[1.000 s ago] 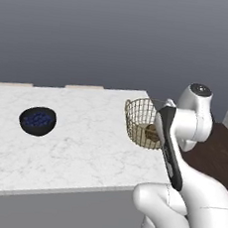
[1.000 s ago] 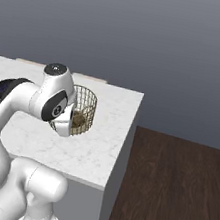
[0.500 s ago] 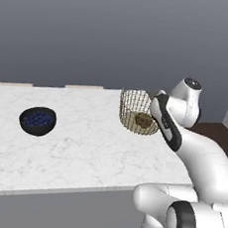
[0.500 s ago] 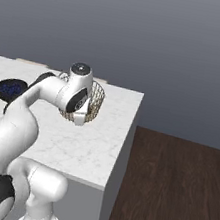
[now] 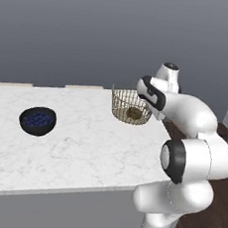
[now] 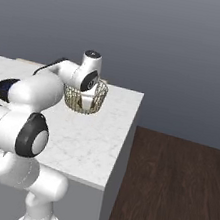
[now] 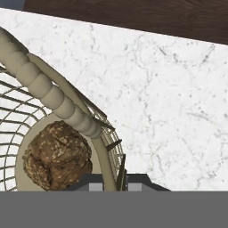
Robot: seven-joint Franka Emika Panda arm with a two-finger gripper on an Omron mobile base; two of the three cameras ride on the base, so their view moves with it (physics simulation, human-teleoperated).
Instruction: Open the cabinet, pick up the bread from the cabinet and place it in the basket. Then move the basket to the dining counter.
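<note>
So up close in the hand view, the claw (image 7: pixel 108 181) is seen pinched narrow on the wire rim of the basket (image 7: pixel 58 100), one dark tip on each side of the wall. The bread (image 7: pixel 57 156) is sat on the basket's tan base, just inside the gripped rim. The basket is seen over the white marble tabletop (image 5: pixel 82 147), near its far right corner; whether it's touching can't be told. Further left, well apart, a dark bowl of blueberries (image 5: pixel 37 121) is parked.
</note>
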